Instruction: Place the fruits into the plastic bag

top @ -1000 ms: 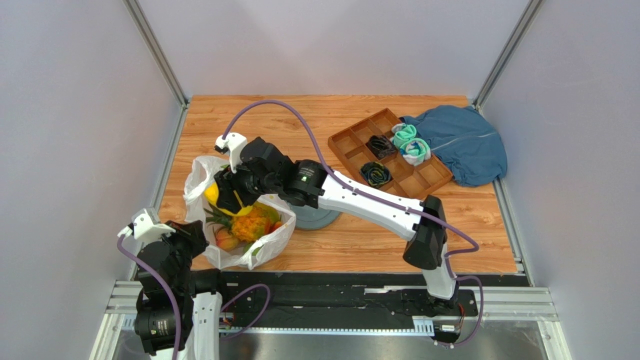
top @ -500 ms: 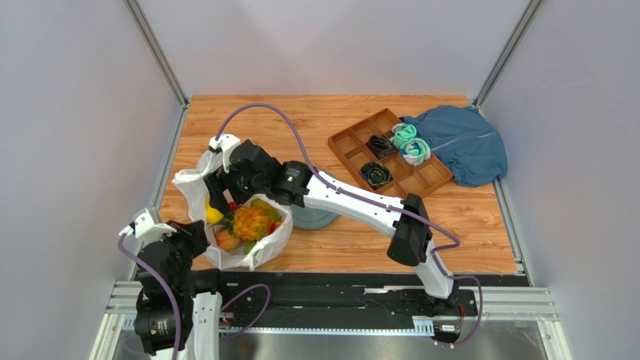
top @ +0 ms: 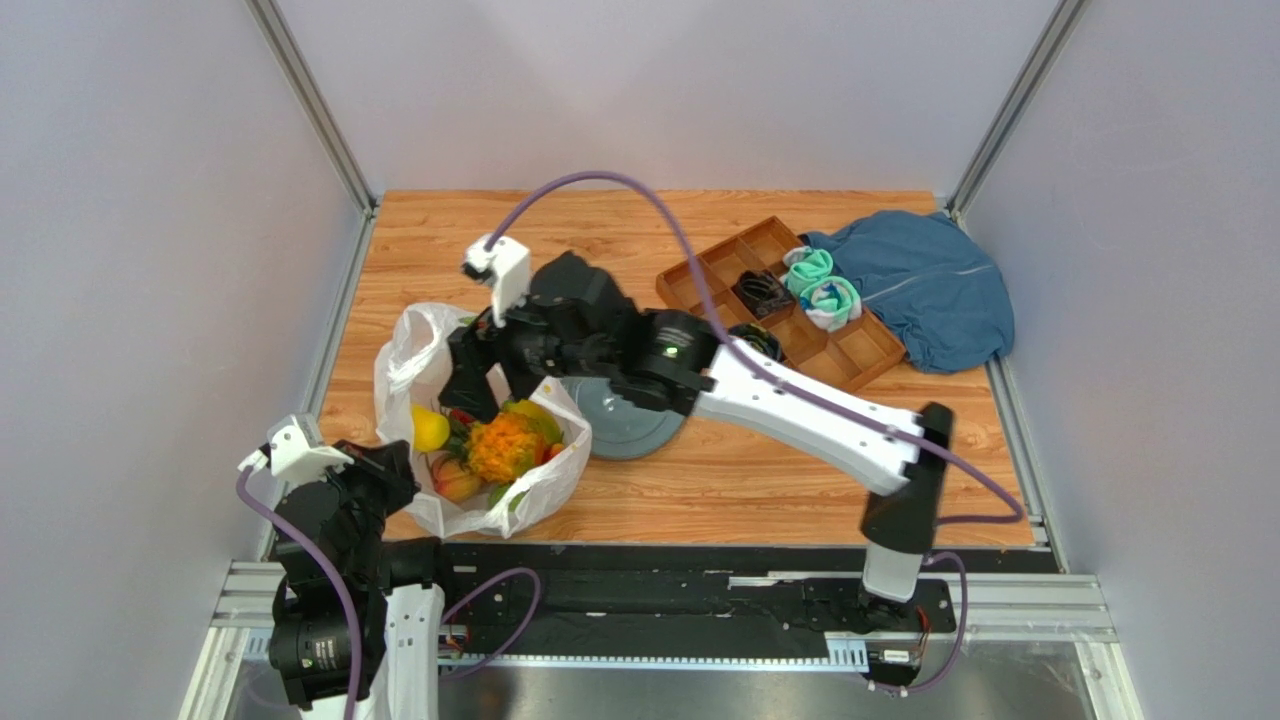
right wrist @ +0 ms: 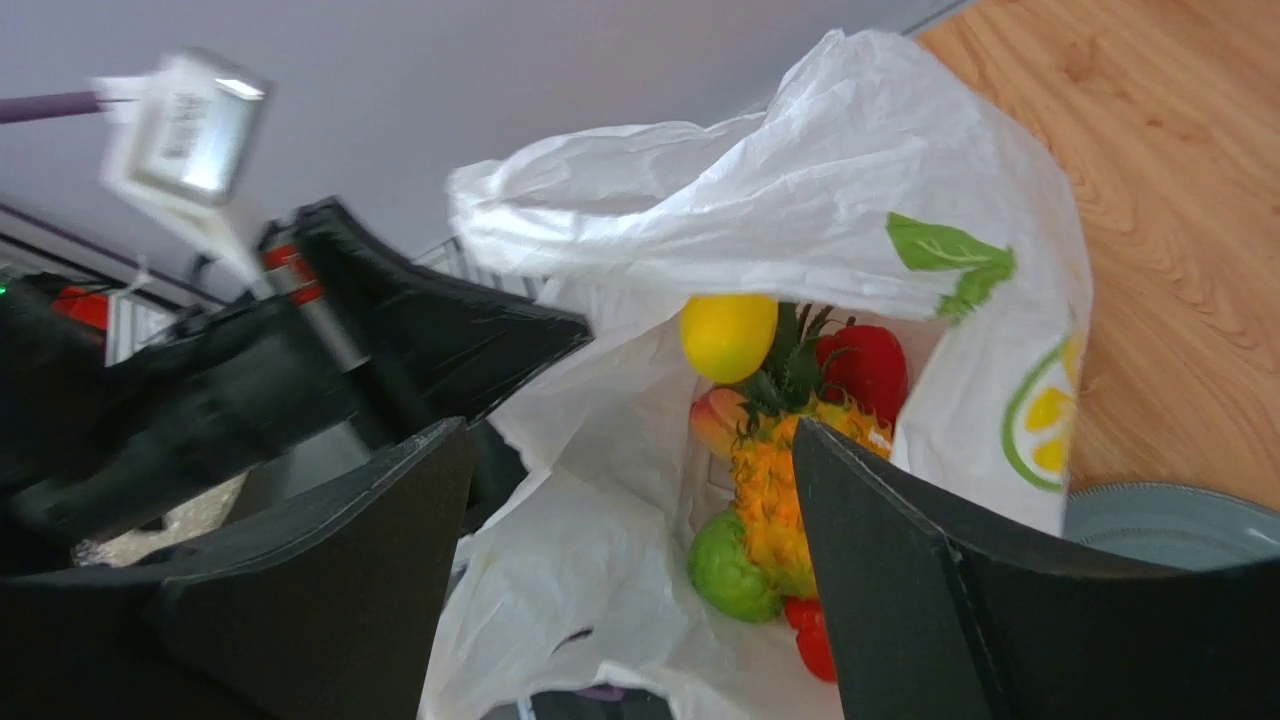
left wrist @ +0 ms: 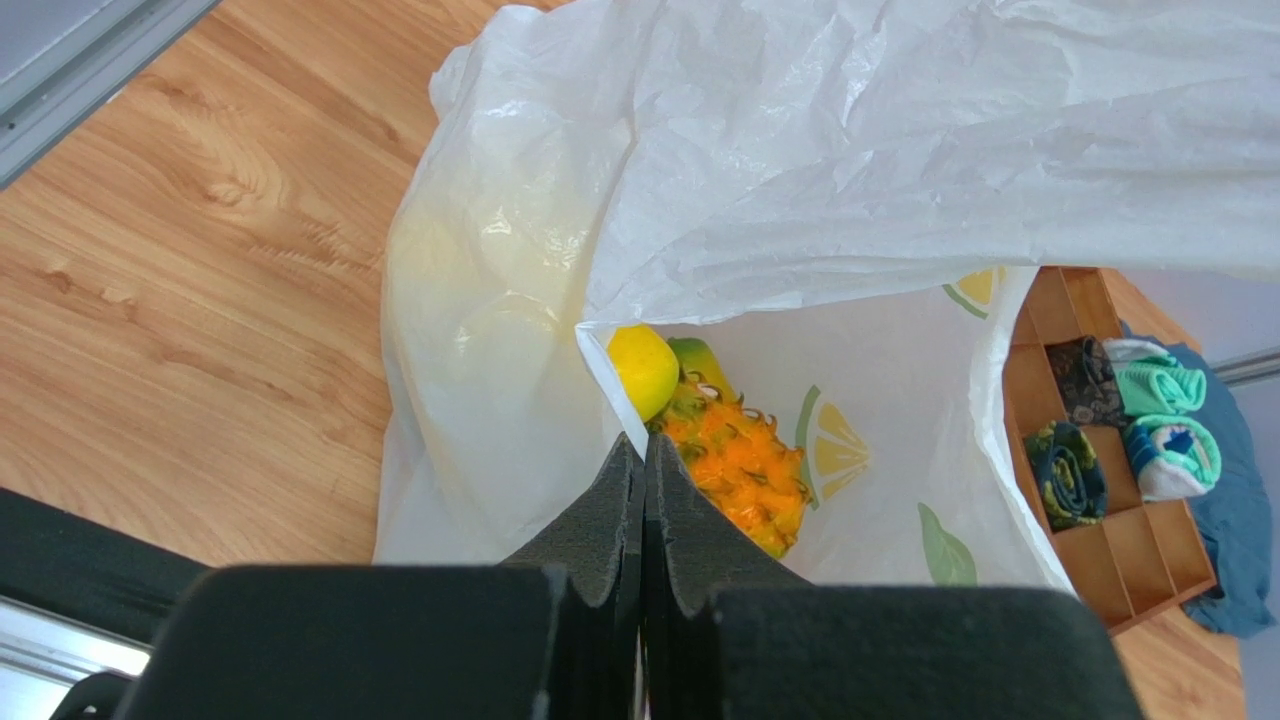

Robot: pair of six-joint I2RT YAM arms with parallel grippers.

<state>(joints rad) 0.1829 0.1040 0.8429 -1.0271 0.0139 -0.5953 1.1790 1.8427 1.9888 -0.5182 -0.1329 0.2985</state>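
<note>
Pinching the near rim of the plastic bag [top: 409,354], the left gripper [left wrist: 643,450] has its fingers pressed together on the film. The right gripper [right wrist: 625,447] hovers above the bag's mouth, spread wide and empty. The fruits [top: 501,447] lie inside the bag.
</note>
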